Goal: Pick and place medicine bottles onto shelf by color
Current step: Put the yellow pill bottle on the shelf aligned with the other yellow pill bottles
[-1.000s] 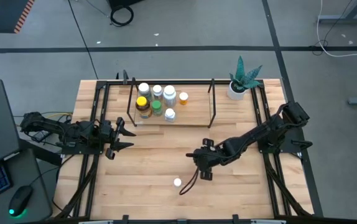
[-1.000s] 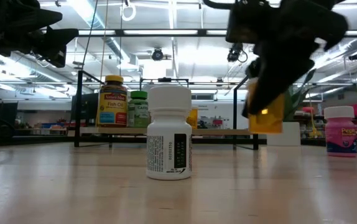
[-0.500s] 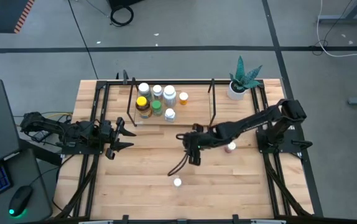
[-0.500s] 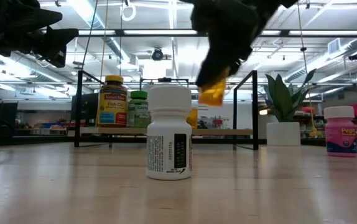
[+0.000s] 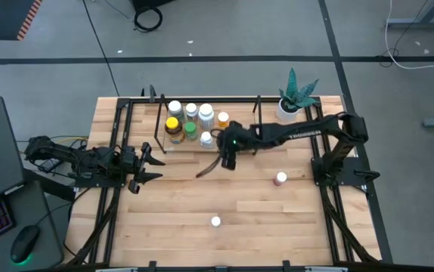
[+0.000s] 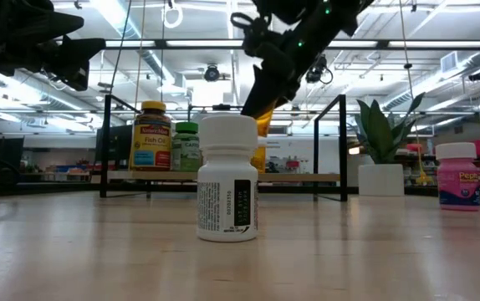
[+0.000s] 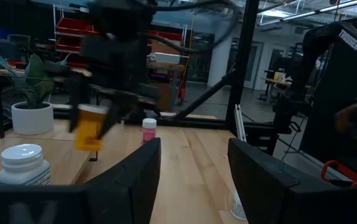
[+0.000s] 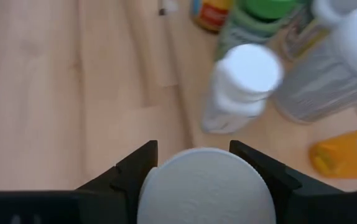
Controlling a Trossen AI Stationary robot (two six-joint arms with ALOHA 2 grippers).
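My right gripper hangs over the near edge of the shelf, shut on an orange bottle with a white cap. On the shelf stand several bottles: white-capped ones, an orange one, a yellow-capped one and a green-capped one. A pink bottle and a white bottle stand upright on the tabletop. My left gripper waits open at the table's left side. My right gripper pinches the orange bottle by its body, below the white cap, between the two fingers. The fingers come slanting down from the table's right. The bottle hangs between them, lifted clear of the shelf board and the table.
A white pot with a green plant stands at the far right corner, beside the shelf. Black rods frame the shelf's ends. Bare wood lies between the two loose bottles and the shelf.
My right gripper has swung from the table's near middle toward the far edge and a little left, rising, up to the shelf. It has carried the orange bottle along, clear of the table. The pink bottle, earlier under the arm, now shows.
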